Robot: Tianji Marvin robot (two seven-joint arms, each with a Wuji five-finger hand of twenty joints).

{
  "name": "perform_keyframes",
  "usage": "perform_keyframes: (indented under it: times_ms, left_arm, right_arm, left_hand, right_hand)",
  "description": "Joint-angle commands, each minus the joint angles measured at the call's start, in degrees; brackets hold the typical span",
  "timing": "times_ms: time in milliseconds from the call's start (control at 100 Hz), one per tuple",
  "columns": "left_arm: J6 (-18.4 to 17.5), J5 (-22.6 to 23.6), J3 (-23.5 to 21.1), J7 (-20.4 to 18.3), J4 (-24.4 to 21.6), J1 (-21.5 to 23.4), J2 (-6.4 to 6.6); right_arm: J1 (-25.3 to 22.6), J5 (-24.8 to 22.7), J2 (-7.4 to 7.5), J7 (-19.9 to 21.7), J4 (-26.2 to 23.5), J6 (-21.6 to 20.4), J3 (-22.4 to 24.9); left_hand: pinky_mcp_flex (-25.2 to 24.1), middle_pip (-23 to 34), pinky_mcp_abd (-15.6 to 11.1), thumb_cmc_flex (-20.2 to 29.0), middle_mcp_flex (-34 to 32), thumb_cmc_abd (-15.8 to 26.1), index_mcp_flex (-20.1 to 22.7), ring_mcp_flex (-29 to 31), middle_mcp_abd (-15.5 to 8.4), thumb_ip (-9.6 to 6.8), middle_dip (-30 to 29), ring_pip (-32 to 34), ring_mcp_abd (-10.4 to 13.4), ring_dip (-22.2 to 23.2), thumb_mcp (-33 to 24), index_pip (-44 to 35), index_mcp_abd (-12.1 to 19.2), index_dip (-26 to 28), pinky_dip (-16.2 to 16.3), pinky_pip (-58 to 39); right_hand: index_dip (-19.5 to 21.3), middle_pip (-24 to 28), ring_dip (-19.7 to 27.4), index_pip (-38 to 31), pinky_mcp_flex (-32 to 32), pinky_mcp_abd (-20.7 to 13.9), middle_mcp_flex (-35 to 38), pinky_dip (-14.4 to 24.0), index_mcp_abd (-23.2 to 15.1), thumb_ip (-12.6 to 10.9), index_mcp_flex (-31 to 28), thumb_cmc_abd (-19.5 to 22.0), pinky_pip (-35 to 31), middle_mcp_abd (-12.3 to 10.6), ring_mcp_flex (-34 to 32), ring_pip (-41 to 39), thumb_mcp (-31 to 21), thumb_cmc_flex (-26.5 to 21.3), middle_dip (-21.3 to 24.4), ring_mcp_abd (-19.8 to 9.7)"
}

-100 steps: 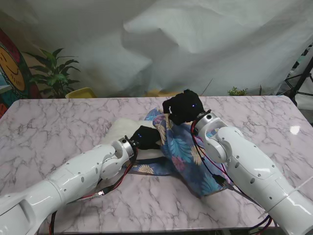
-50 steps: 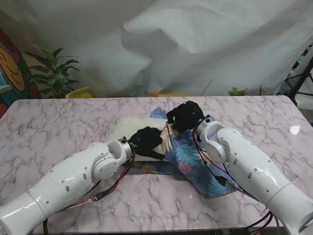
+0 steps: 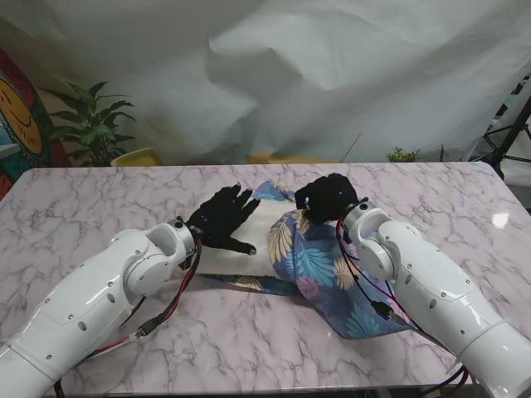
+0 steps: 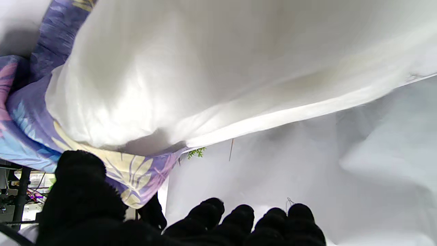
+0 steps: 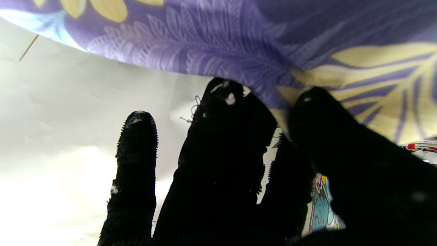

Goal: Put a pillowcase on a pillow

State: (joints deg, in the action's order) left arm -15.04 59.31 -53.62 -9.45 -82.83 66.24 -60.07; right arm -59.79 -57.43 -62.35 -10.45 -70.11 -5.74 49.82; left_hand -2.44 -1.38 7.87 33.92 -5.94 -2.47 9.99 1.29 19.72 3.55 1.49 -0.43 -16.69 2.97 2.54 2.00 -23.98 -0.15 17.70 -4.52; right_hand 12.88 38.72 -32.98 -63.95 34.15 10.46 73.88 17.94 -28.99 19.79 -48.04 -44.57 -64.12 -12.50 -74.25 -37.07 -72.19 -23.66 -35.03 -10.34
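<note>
The white pillow (image 3: 259, 222) lies mid-table, its right end inside the blue floral pillowcase (image 3: 319, 265). My left hand (image 3: 220, 220) moves palm-down above the pillow's bare left part with fingers spread, holding nothing. In the left wrist view the pillow (image 4: 222, 68) fills the upper part of the frame, the pillowcase (image 4: 20, 136) wraps one end, and the fingertips (image 4: 208, 208) are free. My right hand (image 3: 328, 197) is bunched at the pillowcase's far edge. In the right wrist view the floral cloth (image 5: 239, 41) meets the thumb and a finger (image 5: 225, 102) of that hand (image 5: 239, 171).
The marble table (image 3: 83, 215) extends wide on both sides. A potted plant (image 3: 91, 124) and a yellow pot (image 3: 137, 156) stand beyond its far left edge. A white sheet (image 3: 332, 75) hangs behind. A black stand (image 3: 510, 133) is at far right.
My left hand pulled back from the pillowcase opening, moved left and farther from me, and spread its fingers above the pillow. My right hand shifted slightly right, drawing the cloth over the pillow.
</note>
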Motion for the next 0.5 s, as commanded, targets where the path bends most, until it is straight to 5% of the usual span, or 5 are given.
perform_keyframes:
  times_ms: [0, 240, 490]
  left_arm:
    - [-0.87, 0.28, -1.58, -2.59, -1.07, 0.83, 1.58]
    - [-6.19, 2.2, -7.49, -7.1, -0.29, 3.7, 2.94]
    - [-6.67, 1.86, -0.12, 5.49, 12.01, -2.36, 2.18]
  right_arm:
    - [-0.4, -0.07, 0.29, 0.24, 0.0, 0.48, 0.22]
    - [-0.33, 0.41, 0.19, 0.39, 0.19, 0.87, 0.37]
    - [-0.88, -0.15, 0.22, 0.68, -1.66, 0.68, 0.24]
  left_hand:
    - [-1.22, -0.91, 0.98, -3.04, 2.26, -0.78, -2.01, -2.3, 1.3, -0.29, -0.9, -1.75, -1.96, -1.23, -0.15, 1.15, 0.66, -0.98, -1.66, 3.51]
    - [-0.66, -0.91, 2.3, -3.29, 2.28, -2.24, -2.12, -2.33, 1.7, -0.08, -0.91, -1.54, -2.68, -2.26, -0.35, 1.13, 3.08, -0.92, -7.92, 5.54]
    - [-0.94, -0.91, 3.01, -1.94, 2.29, -4.24, -2.15, -2.33, 1.75, -0.08, -0.91, -1.53, -2.7, -2.27, -0.53, 1.15, 3.86, -0.93, -9.64, 5.62]
  right_hand:
    - [1.37, 1.81, -0.25, -4.42, -0.92, 0.52, 0.17, 0.03, -4.59, -0.25, -0.73, 2.47, -0.6, 0.44, -1.61, -1.05, -3.3, -3.42, -0.05, -0.12]
    - [1.32, 1.87, -0.23, -4.49, -1.12, 0.51, 0.07, 0.0, -4.49, -0.26, -0.67, 2.53, -0.6, 0.46, -1.6, -0.79, -3.3, -3.51, 0.01, -0.09]
    - [1.34, 1.94, -0.24, -4.56, -1.17, 0.53, 0.01, -0.01, -4.44, -0.24, -0.68, 2.51, -0.64, 0.44, -1.63, -0.57, -3.31, -3.49, 0.0, -0.11]
